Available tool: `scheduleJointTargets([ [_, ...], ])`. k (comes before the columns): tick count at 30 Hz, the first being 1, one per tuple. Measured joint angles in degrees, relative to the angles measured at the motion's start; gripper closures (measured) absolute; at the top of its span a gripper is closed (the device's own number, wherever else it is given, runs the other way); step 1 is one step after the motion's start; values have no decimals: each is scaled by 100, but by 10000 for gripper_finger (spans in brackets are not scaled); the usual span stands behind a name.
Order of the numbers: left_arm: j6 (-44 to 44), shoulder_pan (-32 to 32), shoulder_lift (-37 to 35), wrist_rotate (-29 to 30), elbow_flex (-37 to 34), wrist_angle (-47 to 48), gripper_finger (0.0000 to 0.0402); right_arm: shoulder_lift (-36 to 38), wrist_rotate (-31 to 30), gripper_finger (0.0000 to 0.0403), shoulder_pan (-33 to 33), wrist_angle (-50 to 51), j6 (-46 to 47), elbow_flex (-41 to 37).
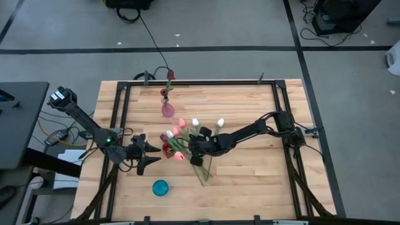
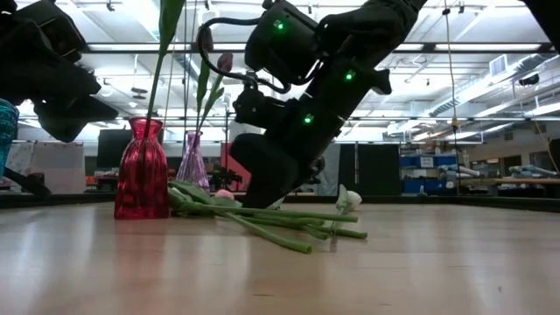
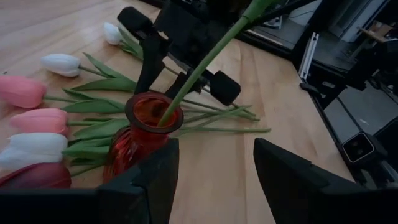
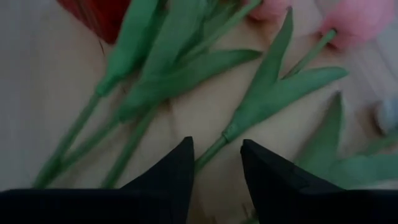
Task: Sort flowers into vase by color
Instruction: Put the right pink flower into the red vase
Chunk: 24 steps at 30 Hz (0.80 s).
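Several tulips (image 1: 187,139) with pink, white and maroon heads lie in a heap mid-table, stems crossing. A red vase (image 3: 138,134) stands at the heap's left edge with one green stem (image 3: 199,68) leaning in it. A pink-purple vase (image 1: 167,109) farther back holds a maroon tulip (image 1: 169,75). My right gripper (image 4: 216,149) is open, low over the heap, its fingers on either side of one stem (image 4: 210,154) just below its leaves. My left gripper (image 3: 216,155) is open, just left of the red vase, clear of it.
A blue cup-like vase (image 1: 160,187) stands near the table's near edge, left of centre. The black frame rails (image 1: 122,119) run along the table's left, right and far sides. Bare wood (image 1: 250,181) lies right of the heap.
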State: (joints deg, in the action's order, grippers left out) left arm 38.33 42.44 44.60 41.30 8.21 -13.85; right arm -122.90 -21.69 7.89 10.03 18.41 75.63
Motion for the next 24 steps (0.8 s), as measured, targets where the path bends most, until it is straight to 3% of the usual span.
scheduleJointTargets([
  [4, 0, 0, 0, -4, 0, 0, 188, 155, 180, 284, -50, 325, 0, -19],
  [14, -3, 0, 0, -2, 0, 1, 188, 368, 1565, 391, -396, 1352, 689, -1],
  [24, -40, 0, -2, -2, 0, 31, 188, 473, 1748, 399, -467, 2582, 348, 579],
])
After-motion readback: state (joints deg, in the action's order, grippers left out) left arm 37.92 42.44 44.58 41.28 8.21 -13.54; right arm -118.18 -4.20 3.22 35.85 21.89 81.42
